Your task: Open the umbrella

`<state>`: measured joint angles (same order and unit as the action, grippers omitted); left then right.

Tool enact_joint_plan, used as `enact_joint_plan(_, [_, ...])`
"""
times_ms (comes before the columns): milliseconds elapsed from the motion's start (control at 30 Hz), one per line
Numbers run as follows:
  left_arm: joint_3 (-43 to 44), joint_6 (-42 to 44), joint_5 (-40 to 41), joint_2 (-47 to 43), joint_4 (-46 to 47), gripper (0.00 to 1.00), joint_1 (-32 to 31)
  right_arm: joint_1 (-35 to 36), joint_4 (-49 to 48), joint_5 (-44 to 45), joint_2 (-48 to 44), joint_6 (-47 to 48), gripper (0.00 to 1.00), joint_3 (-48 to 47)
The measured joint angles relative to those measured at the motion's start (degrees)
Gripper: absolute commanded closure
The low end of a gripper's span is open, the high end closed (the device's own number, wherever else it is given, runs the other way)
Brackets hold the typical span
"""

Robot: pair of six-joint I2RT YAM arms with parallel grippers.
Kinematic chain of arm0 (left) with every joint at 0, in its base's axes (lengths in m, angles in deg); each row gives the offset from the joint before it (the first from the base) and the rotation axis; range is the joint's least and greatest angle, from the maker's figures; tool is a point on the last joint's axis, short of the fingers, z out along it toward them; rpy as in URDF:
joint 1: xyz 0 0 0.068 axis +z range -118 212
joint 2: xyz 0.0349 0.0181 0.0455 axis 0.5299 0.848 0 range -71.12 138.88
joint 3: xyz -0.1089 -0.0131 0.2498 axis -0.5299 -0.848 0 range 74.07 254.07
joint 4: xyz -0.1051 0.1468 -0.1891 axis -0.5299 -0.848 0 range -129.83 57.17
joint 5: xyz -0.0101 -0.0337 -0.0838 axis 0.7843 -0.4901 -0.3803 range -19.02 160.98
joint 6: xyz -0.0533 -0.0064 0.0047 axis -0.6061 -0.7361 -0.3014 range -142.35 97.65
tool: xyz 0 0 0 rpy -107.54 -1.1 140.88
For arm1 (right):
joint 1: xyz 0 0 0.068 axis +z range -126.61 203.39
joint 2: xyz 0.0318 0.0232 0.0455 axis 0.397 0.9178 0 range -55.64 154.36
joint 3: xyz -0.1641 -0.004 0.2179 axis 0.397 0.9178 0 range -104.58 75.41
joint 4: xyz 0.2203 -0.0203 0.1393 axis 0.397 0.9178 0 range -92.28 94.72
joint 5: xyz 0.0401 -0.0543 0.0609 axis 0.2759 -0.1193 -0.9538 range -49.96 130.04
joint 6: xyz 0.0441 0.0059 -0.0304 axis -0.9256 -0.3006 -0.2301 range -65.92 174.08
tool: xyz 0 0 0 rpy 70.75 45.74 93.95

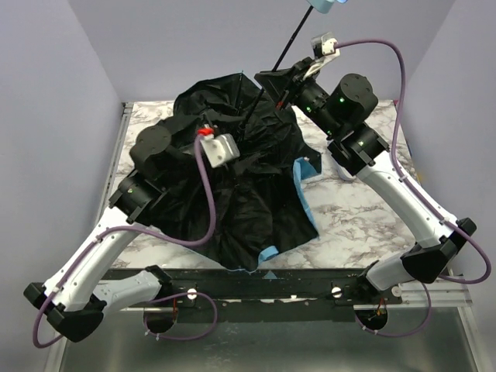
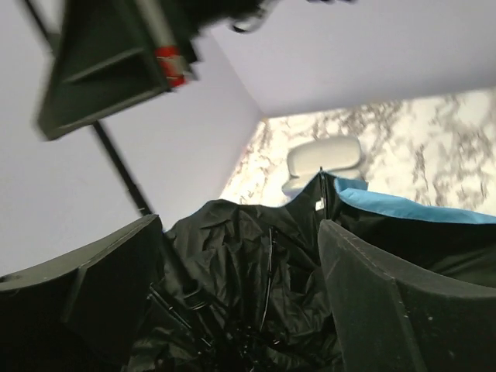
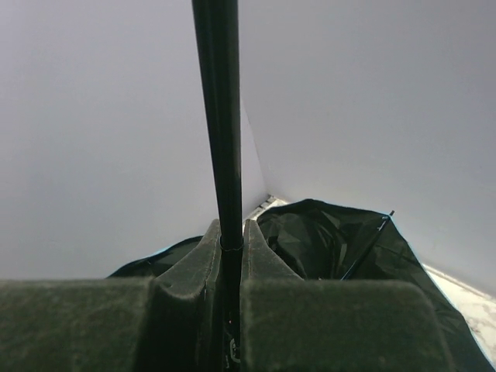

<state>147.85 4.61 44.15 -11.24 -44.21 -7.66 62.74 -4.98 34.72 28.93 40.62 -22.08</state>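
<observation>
The umbrella's canopy (image 1: pixel 240 186) lies spread on the table with its black inside up and sky-blue edges (image 1: pixel 306 194) showing. Its thin black shaft (image 1: pixel 291 39) rises toward the back right to the light-blue handle (image 1: pixel 325 4) at the top edge. My right gripper (image 1: pixel 275 89) is shut on the shaft (image 3: pixel 221 116), low down near the canopy; in the right wrist view the gripper (image 3: pixel 230 232) has both fingers pressed against it. My left gripper (image 1: pixel 236 124) hovers over the canopy's middle, open. In the left wrist view the gripper (image 2: pixel 240 271) has its fingers wide apart with fabric and ribs (image 2: pixel 267 271) between them.
The marble table (image 1: pixel 364 209) is bounded by lilac walls at the back and both sides. A metal rail (image 1: pixel 263 291) runs along the near edge. Purple cables loop from both arms. A white rounded part (image 2: pixel 325 159) sits beyond the canopy in the left wrist view.
</observation>
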Motion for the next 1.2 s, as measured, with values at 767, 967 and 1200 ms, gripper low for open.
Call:
enact_joint_plan(767, [6.4,-10.9,4.2,14.0,0.6,0.81,11.0,-0.1,-3.8,-7.5,-0.6,-1.4,1.00,1.1])
enact_joint_plan(967, [5.1,-9.4,3.7,15.7,1.5,0.68,12.9,-0.3,-2.1,-6.9,-0.2,0.4,1.00,0.7])
enact_joint_plan(1200, [3.1,-7.8,0.5,17.2,4.4,0.58,17.4,-0.1,2.8,-6.4,1.7,3.1,1.00,-1.9])
